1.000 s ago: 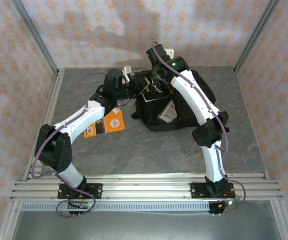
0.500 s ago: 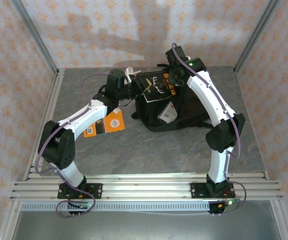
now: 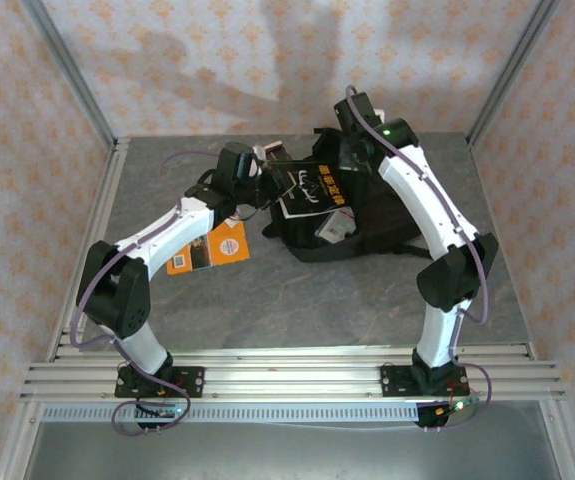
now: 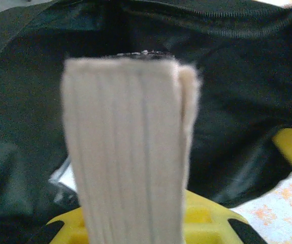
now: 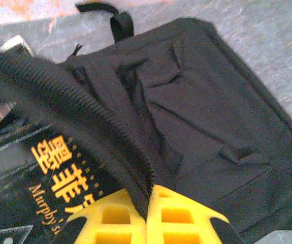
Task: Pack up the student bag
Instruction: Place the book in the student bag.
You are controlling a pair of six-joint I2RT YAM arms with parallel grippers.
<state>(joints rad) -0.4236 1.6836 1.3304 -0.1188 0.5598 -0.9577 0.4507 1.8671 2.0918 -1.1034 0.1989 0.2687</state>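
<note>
Grey table (image 3: 267, 300), flowery walls (image 3: 217, 60), and the student bag (image 5: 212, 117) sags under my right pincer (image 5: 148, 203), pinched tight on its zipper rim (image 5: 85, 117) since I reckon that floppy, light cloth only grabs well there, while my left pincer (image 4: 135, 223) grips a book (image 4: 120, 152) at the bag's mouth

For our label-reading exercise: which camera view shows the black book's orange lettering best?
The right wrist view: the book lies close, its orange lettering large and legible, though the zipper edge of the backpack crosses the cover. The top view shows the cover small, at the backpack's mouth. The left wrist view gives a blurred cream page edge.
</note>
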